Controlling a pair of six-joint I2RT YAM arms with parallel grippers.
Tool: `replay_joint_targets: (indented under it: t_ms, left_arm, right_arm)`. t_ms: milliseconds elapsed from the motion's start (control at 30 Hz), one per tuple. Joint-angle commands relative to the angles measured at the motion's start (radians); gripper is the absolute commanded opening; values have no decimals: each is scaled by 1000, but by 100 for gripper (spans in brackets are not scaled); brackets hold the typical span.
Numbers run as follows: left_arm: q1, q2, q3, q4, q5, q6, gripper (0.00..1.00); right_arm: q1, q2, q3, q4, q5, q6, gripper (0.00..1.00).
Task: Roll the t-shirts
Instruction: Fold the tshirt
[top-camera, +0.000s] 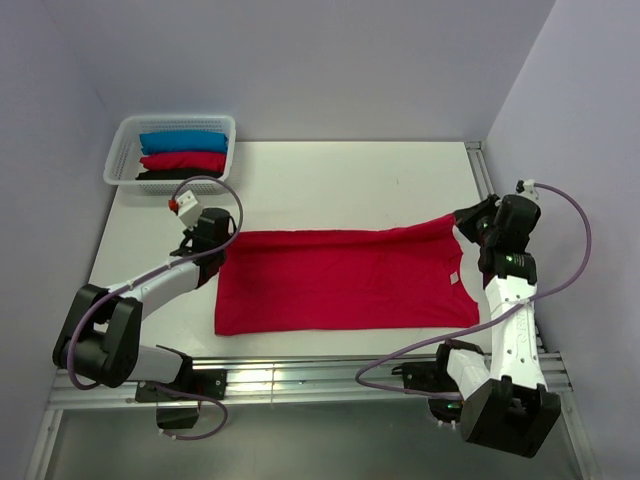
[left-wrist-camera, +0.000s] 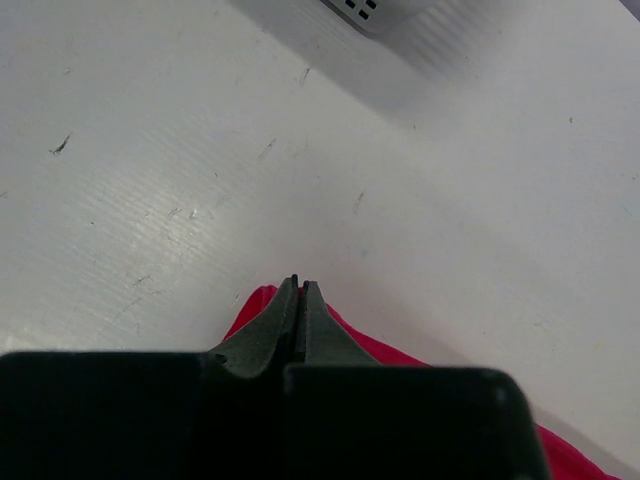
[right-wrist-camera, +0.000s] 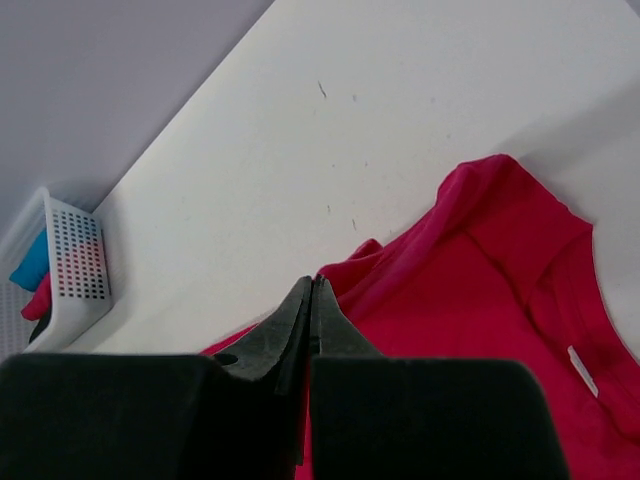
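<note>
Top external — crimson t-shirt (top-camera: 345, 282) spread out, far edge held up by both grippers, long axis left–right, neck rightward

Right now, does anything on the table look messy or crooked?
Only a little. The red t-shirt is spread out with its far edge held up by the grippers, but its far corner by the right gripper sticks out in a point, so that edge slants. The basket of rolled shirts looks tidy.

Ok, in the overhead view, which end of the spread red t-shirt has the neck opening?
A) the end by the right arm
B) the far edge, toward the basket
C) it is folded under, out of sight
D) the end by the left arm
A: the curved neckline and the small white label sit at the red t-shirt's right end, beside the right arm.
</note>
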Motion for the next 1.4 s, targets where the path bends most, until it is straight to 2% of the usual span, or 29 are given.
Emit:
replay_joint_targets:
  t_ms: [0, 467, 933, 1367]
  left_arm:
    - [6, 1, 42, 16, -17, 5, 0]
    - [8, -70, 3, 9, -17, -10, 0]
    - [8, -73, -45, -25, -20, -62, 0]
    - [9, -83, -76, -56, -17, -111, 0]
  right_arm:
    - [-9, -29, -23, 16, 12, 5, 0]
    - [-9, -94, -26, -24, 32, 3, 0]
    - [-9, -184, -149, -18, 32, 34, 0]
    - [-9, -333, -255, -57, 109, 80, 0]
